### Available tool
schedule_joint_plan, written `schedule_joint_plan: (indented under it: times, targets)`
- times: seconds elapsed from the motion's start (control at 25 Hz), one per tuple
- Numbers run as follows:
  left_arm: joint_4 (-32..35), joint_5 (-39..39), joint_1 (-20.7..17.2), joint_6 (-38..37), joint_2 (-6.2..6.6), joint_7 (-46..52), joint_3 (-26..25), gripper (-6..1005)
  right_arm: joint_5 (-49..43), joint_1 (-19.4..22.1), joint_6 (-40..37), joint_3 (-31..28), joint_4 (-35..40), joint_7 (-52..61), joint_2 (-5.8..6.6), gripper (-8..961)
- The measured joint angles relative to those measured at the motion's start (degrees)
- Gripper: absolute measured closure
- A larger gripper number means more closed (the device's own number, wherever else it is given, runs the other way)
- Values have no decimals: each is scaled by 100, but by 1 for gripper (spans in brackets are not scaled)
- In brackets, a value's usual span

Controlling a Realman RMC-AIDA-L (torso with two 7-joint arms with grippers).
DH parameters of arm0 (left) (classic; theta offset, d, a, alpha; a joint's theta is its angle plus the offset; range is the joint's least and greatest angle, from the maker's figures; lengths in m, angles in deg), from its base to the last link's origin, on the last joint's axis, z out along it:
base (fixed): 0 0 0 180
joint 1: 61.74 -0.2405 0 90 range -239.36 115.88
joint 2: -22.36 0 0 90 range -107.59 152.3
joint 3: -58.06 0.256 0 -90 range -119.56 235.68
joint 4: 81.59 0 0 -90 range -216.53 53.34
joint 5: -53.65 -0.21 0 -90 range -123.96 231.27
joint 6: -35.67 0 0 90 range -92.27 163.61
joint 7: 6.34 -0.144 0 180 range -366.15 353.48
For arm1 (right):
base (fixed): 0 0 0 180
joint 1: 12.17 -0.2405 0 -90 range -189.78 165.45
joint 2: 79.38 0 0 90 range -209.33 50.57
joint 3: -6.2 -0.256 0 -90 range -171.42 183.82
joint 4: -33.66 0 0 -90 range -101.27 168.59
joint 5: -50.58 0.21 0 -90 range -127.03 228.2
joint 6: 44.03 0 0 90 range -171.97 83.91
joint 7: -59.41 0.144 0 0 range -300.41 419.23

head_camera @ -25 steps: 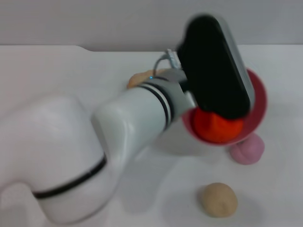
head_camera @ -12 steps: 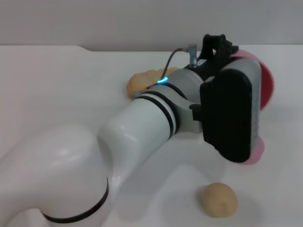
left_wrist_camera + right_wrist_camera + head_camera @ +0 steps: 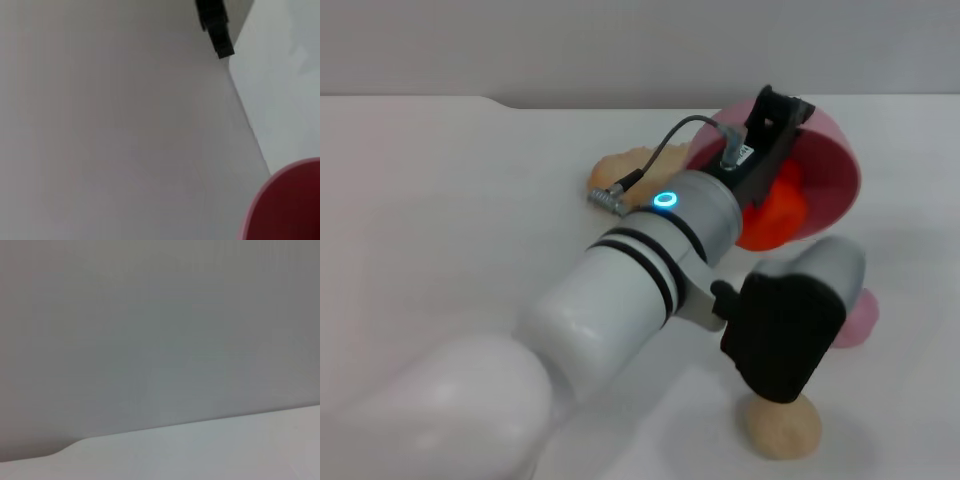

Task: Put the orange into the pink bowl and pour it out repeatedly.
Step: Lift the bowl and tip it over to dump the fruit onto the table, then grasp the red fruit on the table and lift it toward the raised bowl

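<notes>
My left gripper (image 3: 805, 248) holds the pink bowl (image 3: 825, 165) above the table at the right, tipped steeply on its side with its opening facing me. The fingers are hidden where the black gripper meets the bowl's upper rim. The orange (image 3: 775, 215) lies inside the bowl against the low side, partly behind my wrist. In the left wrist view only an edge of the bowl (image 3: 295, 205) shows against the wall. The right gripper is out of view; its wrist view shows only wall and the table's far edge.
A small pink peach-like ball (image 3: 857, 320) lies on the white table (image 3: 450, 200) under the bowl, partly behind the gripper. A beige bun (image 3: 780, 428) lies near the front edge. A tan bread piece (image 3: 618, 170) lies behind my left forearm.
My left wrist has rolled: the black gripper body swung from above the bowl to below it. The bowl tipped onto its side and rose slightly. The orange stays inside.
</notes>
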Motion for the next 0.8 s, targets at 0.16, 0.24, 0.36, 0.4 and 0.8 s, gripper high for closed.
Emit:
schedule_joint_plan:
  times: [0.16, 0.24, 0.36, 0.4, 0.8]
  targets:
    - [-139, -699, -1, 217, -4, 282, 96, 953, 0, -52, 13, 20, -58, 0, 3, 456]
    - [-155, -865, -8, 293, -5, 320, 133, 953, -1, -76, 33, 15, -96, 0, 8, 454]
    - [-211, -1010, -10, 347, -5, 381, 160, 953, -2, -112, 50, 1, -141, 0, 13, 452]
    - [-211, -1010, -10, 347, -5, 381, 160, 953, -3, -120, 53, 6, -152, 0, 13, 451]
    - [-355, -1292, 68, 466, -4, 1129, 215, 953, -7, -141, 119, 11, -226, 1, 14, 443]
